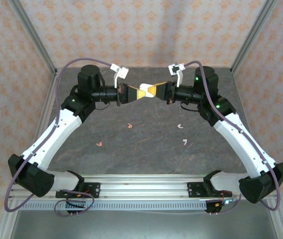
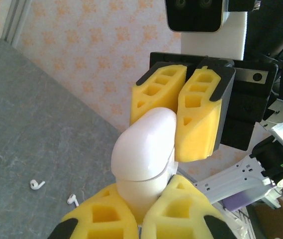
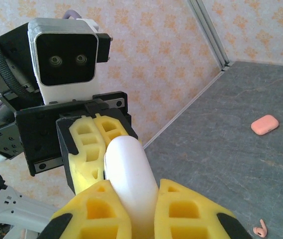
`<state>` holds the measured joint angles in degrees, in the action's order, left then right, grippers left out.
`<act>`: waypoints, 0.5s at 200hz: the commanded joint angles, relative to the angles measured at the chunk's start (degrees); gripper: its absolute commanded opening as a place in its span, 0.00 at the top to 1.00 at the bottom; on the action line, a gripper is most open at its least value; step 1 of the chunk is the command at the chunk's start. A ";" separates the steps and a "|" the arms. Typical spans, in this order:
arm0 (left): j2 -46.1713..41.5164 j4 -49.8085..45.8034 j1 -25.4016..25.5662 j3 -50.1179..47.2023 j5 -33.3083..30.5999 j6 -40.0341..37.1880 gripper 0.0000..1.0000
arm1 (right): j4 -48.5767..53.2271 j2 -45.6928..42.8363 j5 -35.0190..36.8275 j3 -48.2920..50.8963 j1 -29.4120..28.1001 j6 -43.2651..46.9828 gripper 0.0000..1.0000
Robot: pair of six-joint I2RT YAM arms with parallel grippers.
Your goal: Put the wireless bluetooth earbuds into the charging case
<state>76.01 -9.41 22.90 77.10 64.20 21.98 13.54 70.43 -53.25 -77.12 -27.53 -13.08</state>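
A white charging case [image 2: 142, 149] hangs in the air above the back of the table, held from both sides. My left gripper [image 2: 141, 201] is shut on its lower body. My right gripper [image 3: 131, 201] is shut on the rounded lid end [image 3: 127, 167], and the lid sits shut on the body. From above, the two grippers [image 1: 140, 92] [image 1: 154, 91] meet tip to tip. Two coral-pink earbuds [image 1: 130, 126] [image 1: 100, 144] and two white earbuds [image 1: 180, 126] [image 1: 185, 142] lie loose on the table, well below and nearer than the grippers.
A coral-pink charging case [image 3: 264, 124] lies shut on the grey tabletop [image 1: 146, 149] near the back wall. Metal frame posts [image 1: 32, 35] rise at the back corners. The arms' rail [image 1: 141, 186] runs along the near edge.
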 commanded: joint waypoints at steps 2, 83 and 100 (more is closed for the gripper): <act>0.49 -7.26 2.44 3.03 0.34 -8.22 1.00 | -3.97 -0.16 -1.51 0.80 -0.96 -1.67 0.88; -5.55 -1.84 3.08 -7.26 -6.09 -17.35 1.00 | 5.62 2.46 1.68 2.62 -0.86 0.34 0.60; -6.63 -1.85 3.12 -8.75 -7.69 -18.92 1.00 | 8.23 3.55 2.96 1.81 -0.77 0.02 0.57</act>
<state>72.51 -13.56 24.99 69.69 57.78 8.54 18.06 72.51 -53.80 -74.24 -28.36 -13.26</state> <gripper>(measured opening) 0.060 0.415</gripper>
